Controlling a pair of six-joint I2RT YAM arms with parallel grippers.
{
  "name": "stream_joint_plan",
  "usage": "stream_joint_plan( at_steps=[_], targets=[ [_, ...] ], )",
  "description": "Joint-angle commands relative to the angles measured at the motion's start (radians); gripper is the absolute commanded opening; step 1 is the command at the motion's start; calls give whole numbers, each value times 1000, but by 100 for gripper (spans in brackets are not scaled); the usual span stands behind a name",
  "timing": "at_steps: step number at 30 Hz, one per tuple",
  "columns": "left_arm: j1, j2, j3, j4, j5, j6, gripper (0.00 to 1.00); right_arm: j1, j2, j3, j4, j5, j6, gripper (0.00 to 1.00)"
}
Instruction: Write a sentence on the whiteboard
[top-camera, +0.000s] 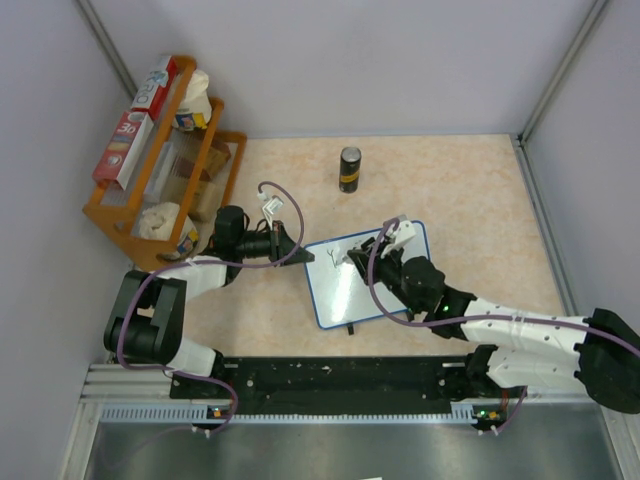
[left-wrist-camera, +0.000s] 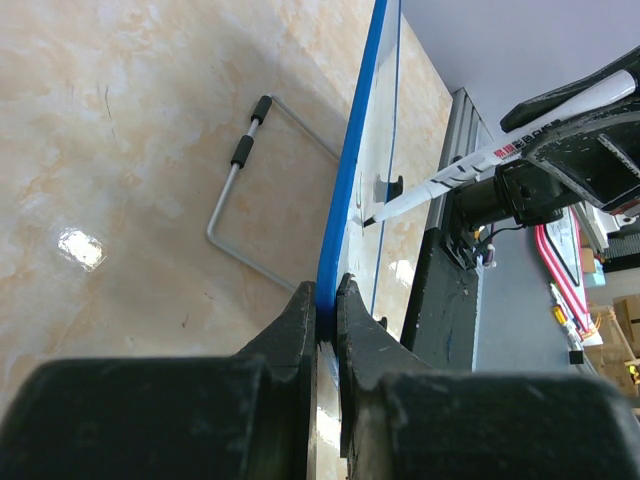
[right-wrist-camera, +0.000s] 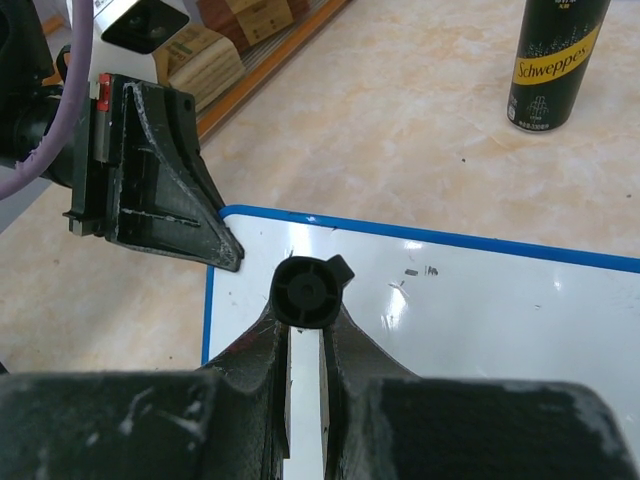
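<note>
1. Whiteboard (top-camera: 355, 292) sits on the table (top-camera: 450, 180) just in front of the two arms. In the top view its long axis runs left to right and climbs a little toward the right, and one small black foot shows at the near long edge.
2. Clamped on the blue rim at the board's left corner is the left gripper (left-wrist-camera: 328, 300), its jaws pressed together on the rim.
3. Right gripper (right-wrist-camera: 304, 325) is closed tight on a white marker (left-wrist-camera: 440, 180). The marker slants down to the board face with its dark tip touching the white.
4. Of the sentence (right-wrist-camera: 420, 270) only a few short dark strokes show near the far rim, and no word can be read.
5. From the left wrist the board is seen edge-on, so its face is nearly hidden. A bent wire stand (left-wrist-camera: 235, 165) with black sleeves shows behind it. I cannot tell how steeply the board leans.
6. From above, the right gripper covers most of the marker. From the right wrist only its round black end shows.
7. Red print on the marker barrel is too small to read.
8. Beyond the board stands a black and yellow can (right-wrist-camera: 553, 60) marked "Schweppes".
9. Boxes fill the wooden rack (top-camera: 100, 215) at far left, and their labels are illegible.
</note>
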Motion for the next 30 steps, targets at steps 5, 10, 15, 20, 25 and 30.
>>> stream_joint_plan(
  at_steps=[5,10,15,20,25,30],
  targets=[
    [-5,20,-14,-78,-80,115,0,-9,-39,-23,-57,70,3,0],
    [-5,20,-12,-78,-78,114,0,-19,-42,-8,-56,106,13,0],
    [-6,20,-12,-80,-77,114,0,-22,-27,23,-39,118,16,0],
    [-6,20,-13,-80,-77,114,0,-25,-1,52,-22,118,12,0],
    [-6,21,-12,-80,-78,115,0,-23,15,69,-16,97,15,0],
    [-6,20,-12,-81,-78,115,0,-23,44,83,-27,49,23,0]
  ],
)
